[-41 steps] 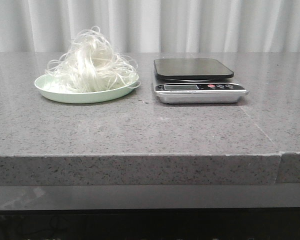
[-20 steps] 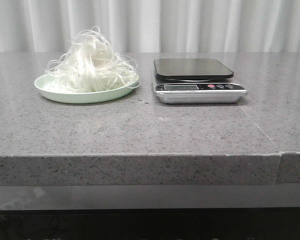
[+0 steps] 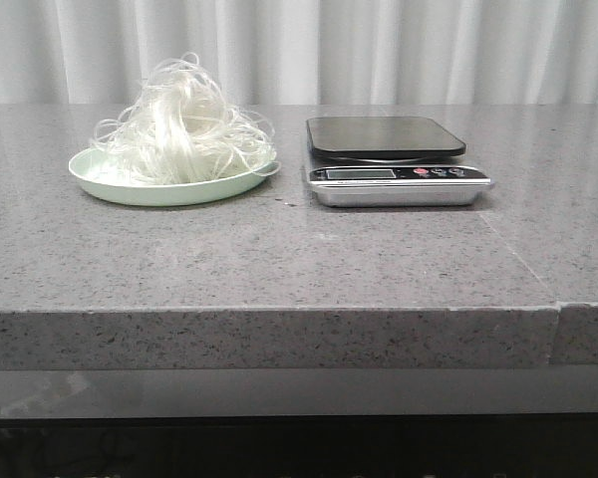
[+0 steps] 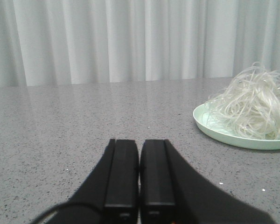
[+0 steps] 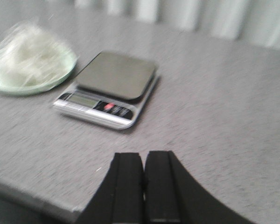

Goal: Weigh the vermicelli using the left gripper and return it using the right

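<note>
The vermicelli (image 3: 184, 124), a fluffy tangle of thin white strands, lies heaped on a pale green plate (image 3: 115, 187) at the left of the counter; the left wrist view shows the vermicelli (image 4: 254, 109) off to one side. A silver kitchen scale (image 3: 397, 164) with a black platform stands to the plate's right, and nothing lies on it. My left gripper (image 4: 139, 142) is shut and empty, low over bare counter, well short of the plate. The right gripper (image 5: 143, 156) is shut and empty too, near the counter's front edge, short of the scale (image 5: 109, 88). Neither gripper appears in the front view.
A grey speckled stone counter (image 3: 299, 259) carries everything; its front edge runs across the front view, with a seam at the right. White curtains (image 3: 299, 50) hang behind it.
The plate, vermicelli and scale have not moved in the front view. The right wrist view is motion-blurred.
</note>
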`<state>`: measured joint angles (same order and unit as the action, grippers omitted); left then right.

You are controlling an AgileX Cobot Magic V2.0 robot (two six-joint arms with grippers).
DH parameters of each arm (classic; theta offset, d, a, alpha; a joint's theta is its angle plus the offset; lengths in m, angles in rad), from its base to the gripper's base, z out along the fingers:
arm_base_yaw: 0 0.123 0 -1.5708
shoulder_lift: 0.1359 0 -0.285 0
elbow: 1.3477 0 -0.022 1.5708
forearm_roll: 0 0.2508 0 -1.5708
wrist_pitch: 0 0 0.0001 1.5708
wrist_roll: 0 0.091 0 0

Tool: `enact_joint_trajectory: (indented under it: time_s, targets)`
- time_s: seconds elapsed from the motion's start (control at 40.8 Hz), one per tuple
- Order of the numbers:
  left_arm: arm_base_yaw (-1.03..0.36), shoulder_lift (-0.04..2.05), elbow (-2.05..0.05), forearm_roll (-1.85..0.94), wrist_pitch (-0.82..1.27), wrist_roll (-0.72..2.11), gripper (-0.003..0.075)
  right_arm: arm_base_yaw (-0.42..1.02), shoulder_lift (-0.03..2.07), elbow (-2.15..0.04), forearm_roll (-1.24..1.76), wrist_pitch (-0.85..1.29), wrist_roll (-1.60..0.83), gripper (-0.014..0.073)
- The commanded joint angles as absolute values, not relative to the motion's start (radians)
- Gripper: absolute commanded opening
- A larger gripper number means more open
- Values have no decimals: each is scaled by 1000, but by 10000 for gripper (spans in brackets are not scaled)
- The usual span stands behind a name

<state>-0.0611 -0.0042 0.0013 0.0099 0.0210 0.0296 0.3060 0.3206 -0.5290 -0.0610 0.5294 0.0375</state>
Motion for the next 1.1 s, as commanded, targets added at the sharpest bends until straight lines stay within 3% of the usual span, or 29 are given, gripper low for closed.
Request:
enact_joint_trajectory:
  time_s: [0.0, 0.171, 0.441, 1.077]
  targets:
    - [-66, -26, 10, 0, -58, 19, 142, 220, 244, -436, -74, 289, 35, 150]
    - [-66, -26, 10, 0, -58, 19, 142, 93, 119, -226, -74, 112, 35, 150]
    - [-66, -25, 10, 0, -58, 19, 142, 9, 42, -56, -74, 36, 35, 150]
    - [-66, -24, 10, 0, -58, 19, 142, 6, -26, 20, -73, 0, 35, 150]
